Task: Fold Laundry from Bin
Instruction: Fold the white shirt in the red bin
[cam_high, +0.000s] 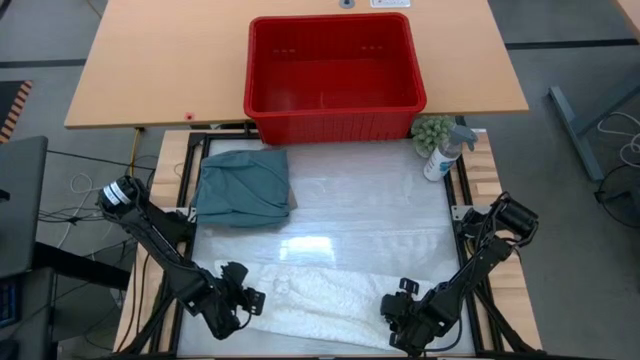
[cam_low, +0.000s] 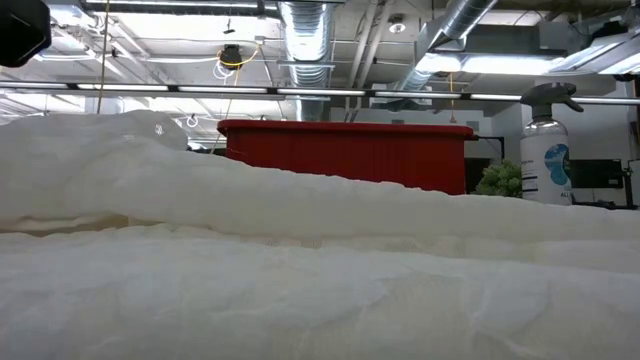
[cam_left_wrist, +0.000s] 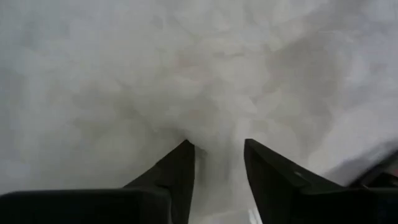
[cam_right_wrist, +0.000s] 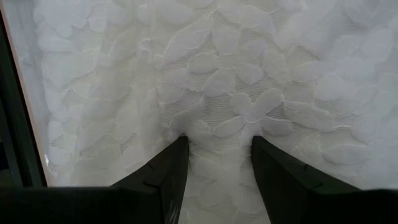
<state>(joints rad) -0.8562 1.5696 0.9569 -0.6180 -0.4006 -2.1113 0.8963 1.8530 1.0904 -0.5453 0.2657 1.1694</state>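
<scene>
A white lacy garment (cam_high: 320, 300) lies spread along the table's near edge and fills the foreground of the low view (cam_low: 300, 270). My left gripper (cam_high: 250, 300) is part open over its left end and my right gripper (cam_high: 398, 308) over its right end. A dark teal garment (cam_high: 242, 185) lies folded flat on the table's left half. The red bin (cam_high: 330, 125) stands on the wooden table behind, showing no cloth inside. The low view shows a bit of my left gripper at its top left corner. My left gripper holds nothing, its two fingers apart over the white garment's left end (cam_left_wrist: 214, 134), slanting down from the near left. The cloth lies on the table. My right gripper is part open over the lacy cloth at the garment's right end (cam_right_wrist: 217, 134), slanting down from the near right. The cloth there wrinkles a little between the fingertips and lies on the table.
A spray bottle (cam_high: 440, 152) and a small green plant (cam_high: 433, 130) stand at the table's far right corner, beside the bin. Bare glossy tabletop (cam_high: 370, 215) stretches between the teal garment, the bottle and the white garment.
</scene>
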